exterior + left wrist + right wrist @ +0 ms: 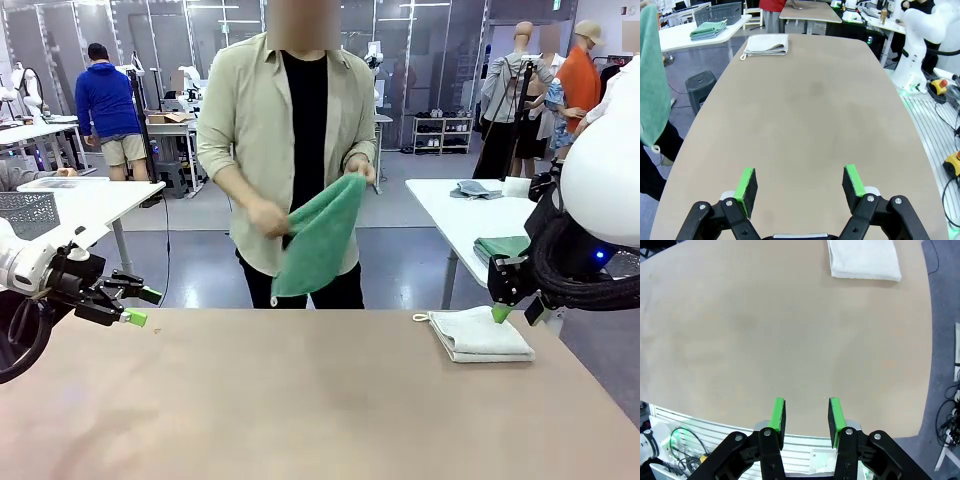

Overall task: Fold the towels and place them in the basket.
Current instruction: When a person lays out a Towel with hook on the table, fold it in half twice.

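Person at the far side holds the green towel (320, 238) up in the air by two hands, one hand (361, 168) at the top corner and the other hand (266, 216) lower on the edge; the cloth sags and drapes between them, so it is soft, limp and light, with no stiffness. The off-white towel (481, 335) lies already folded flat on the far right of the surface (300, 400), with a small loop at its left corner. A grey mesh basket (27, 212) sits on a white side table to the left, off the surface, and is likely the task's one, though I cannot confirm it. Left claw (142, 306) hovers at the near left, jaws spread wide, nothing in them. Right claw (806, 417) is at the near right, jaws partly apart, empty, apart from the folded towel. Handling judgement: terry is grippy, not fragile and not slippery, but the layers slide and the fold falls open if only the top sheet is pinched. Best hold on the folded one is probably across the folded edge, through all layers, or two corners at once. For a loose towel, take opposite corners of one short edge, one claw each.
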You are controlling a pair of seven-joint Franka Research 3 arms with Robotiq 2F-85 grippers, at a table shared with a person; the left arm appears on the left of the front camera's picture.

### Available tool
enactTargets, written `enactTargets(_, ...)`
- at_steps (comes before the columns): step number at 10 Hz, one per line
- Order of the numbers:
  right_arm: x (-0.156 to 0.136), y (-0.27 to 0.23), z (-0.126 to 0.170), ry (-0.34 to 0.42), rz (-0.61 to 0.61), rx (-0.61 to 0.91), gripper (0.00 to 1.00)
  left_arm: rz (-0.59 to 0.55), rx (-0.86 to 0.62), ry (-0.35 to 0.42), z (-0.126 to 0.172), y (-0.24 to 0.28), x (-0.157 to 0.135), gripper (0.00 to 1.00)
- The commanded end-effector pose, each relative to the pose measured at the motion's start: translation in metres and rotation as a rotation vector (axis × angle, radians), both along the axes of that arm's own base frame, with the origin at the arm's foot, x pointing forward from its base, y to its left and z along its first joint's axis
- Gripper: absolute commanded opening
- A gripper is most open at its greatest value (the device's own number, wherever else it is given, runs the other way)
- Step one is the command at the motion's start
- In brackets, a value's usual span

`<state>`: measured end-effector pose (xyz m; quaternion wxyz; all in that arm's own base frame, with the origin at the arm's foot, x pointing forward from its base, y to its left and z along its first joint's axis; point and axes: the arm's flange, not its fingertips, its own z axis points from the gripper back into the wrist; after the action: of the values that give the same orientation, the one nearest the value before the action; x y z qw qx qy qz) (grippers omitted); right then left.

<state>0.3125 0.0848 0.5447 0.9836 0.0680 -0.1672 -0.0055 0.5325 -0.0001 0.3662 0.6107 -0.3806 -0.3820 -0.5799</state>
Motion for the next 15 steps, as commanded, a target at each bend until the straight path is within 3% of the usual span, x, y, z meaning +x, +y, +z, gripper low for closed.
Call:
enactTargets(1,0.0037,-0.0031,-0.0005,-0.010,0.012,0.002,0.45,0.000,-0.002,-0.004,0.0019,0.0001,-0.0021,0.87)
enactTargets(15,0.0037,-0.0031,-0.0005,-0.010,0.012,0.002,0.45,0.000,-0.002,-0.004,0.0019,0.0001,-0.0021,0.87)
